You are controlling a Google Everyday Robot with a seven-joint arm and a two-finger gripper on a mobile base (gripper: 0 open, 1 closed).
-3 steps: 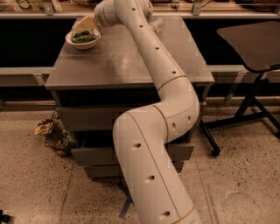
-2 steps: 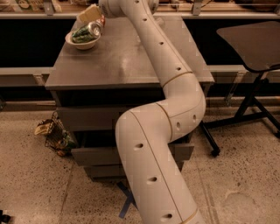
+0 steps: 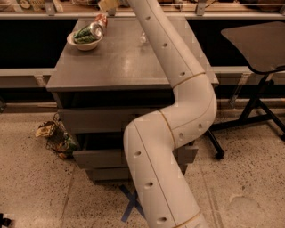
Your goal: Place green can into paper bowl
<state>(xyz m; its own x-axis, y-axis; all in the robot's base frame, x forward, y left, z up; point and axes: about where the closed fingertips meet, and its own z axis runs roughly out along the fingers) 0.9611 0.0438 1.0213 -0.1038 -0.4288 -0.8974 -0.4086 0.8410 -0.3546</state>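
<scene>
The green can [image 3: 86,34] lies tilted in the paper bowl [image 3: 83,45], its silver end [image 3: 95,29] pointing up and to the right over the rim. The bowl stands at the far left corner of the grey table [image 3: 120,62]. My gripper [image 3: 108,4] is at the top edge of the camera view, above and to the right of the bowl, apart from the can and partly cut off. My white arm [image 3: 178,67] reaches across the table's right side.
A red-and-white can [image 3: 103,19] lies just behind the bowl. A small clear object [image 3: 142,38] sits beside my arm on the table. A wire basket of litter [image 3: 58,140] stands on the floor at left. A black stand [image 3: 256,44] is at right.
My gripper has risen up and to the right, away from the bowl. The green can stays lying in the bowl.
</scene>
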